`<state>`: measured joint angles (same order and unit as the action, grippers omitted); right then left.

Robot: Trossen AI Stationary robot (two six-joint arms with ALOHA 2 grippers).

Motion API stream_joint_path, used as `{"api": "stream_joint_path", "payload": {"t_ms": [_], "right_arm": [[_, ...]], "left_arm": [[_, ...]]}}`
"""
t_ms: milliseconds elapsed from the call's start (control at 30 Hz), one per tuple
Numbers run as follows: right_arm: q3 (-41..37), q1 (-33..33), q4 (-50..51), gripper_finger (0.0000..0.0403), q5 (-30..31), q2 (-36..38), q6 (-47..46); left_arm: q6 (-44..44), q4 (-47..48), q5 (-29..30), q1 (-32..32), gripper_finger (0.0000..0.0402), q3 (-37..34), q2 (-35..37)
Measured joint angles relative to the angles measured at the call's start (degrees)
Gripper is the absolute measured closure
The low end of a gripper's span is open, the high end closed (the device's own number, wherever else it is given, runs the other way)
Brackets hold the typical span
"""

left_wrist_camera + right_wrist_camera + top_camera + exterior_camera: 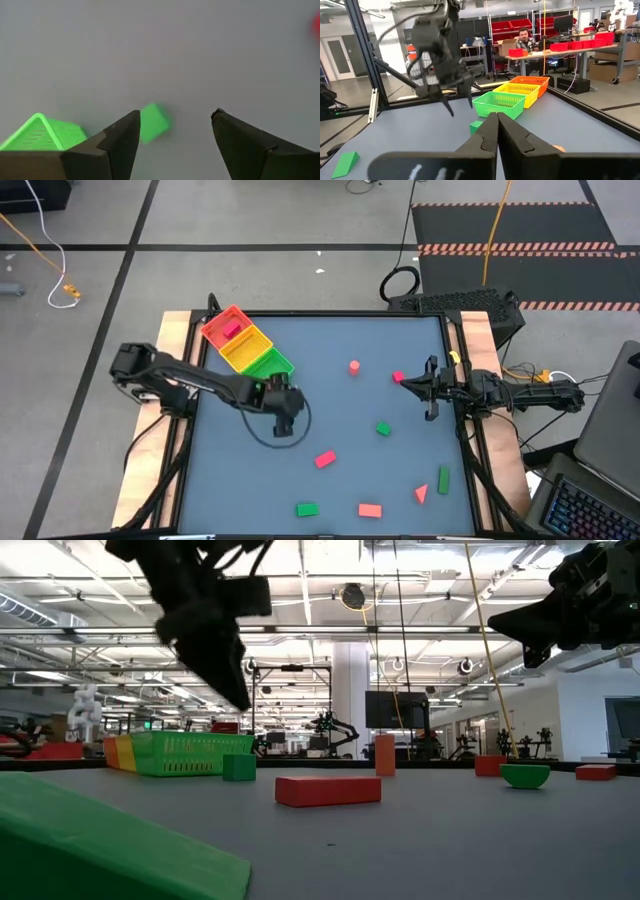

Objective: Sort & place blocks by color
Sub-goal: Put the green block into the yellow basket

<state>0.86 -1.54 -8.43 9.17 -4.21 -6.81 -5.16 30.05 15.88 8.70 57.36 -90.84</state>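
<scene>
Pink-red and green blocks lie scattered on the grey table: a pink cylinder [354, 366], a pink brick [325, 459], a green block [383, 429] and several more along the near edge. My left gripper [283, 423] hovers open, pointing steeply down, just right of the three-colour tray [245, 345]. A small green cube [152, 121] lies on the table below it, beside one finger [122, 137] and untouched. A pink block [233, 328] lies in the tray's red compartment. My right gripper [408, 383] waits shut at the table's right edge, pointing level.
The tray's green end [42, 134] is close beside my left gripper. A red block [398, 377] lies just off my right gripper's tips. A green wedge [100, 840] lies close to the low camera. There is bare table [330, 410] between the two arms. A person sits in the room behind the table.
</scene>
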Motion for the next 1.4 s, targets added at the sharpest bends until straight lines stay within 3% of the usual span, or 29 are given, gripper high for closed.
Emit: {"api": "stream_joint_path", "payload": {"t_ms": [200,367,500,700,800,1033,1400], "right_arm": [[0.0,0.0,0.6,0.0403,-0.1,0.0,0.0],[0.0,0.0,0.5,0.0403,0.0,-0.2,0.0],[0.0,0.0,0.5,0.0403,-0.1,-0.2,0.0],[0.0,0.0,0.5,0.0403,-0.1,-0.2,0.0],[0.0,0.0,0.5,0.0403,-0.1,-0.2,0.0],[0.0,0.0,0.5,0.0403,-0.2,-0.2,0.0],[0.0,0.0,0.3,0.0403,-0.1,-0.3,0.0]], "left_arm": [[10.9,-0.6,4.2,0.3,0.0156,0.0,-3.9],[13.2,-0.3,4.2,-1.4,0.0155,0.0,-3.8],[5.3,-0.3,3.1,-3.2,0.0156,0.0,-3.8],[-14.9,-0.3,-5.2,-6.0,0.0155,0.0,-3.8],[-20.9,-0.3,-7.6,-6.7,0.0156,0.0,-3.8],[-25.0,0.3,-7.8,-7.9,0.0156,0.0,-4.0],[-25.0,-0.1,-7.9,-8.1,0.0156,0.0,-10.9]]}}
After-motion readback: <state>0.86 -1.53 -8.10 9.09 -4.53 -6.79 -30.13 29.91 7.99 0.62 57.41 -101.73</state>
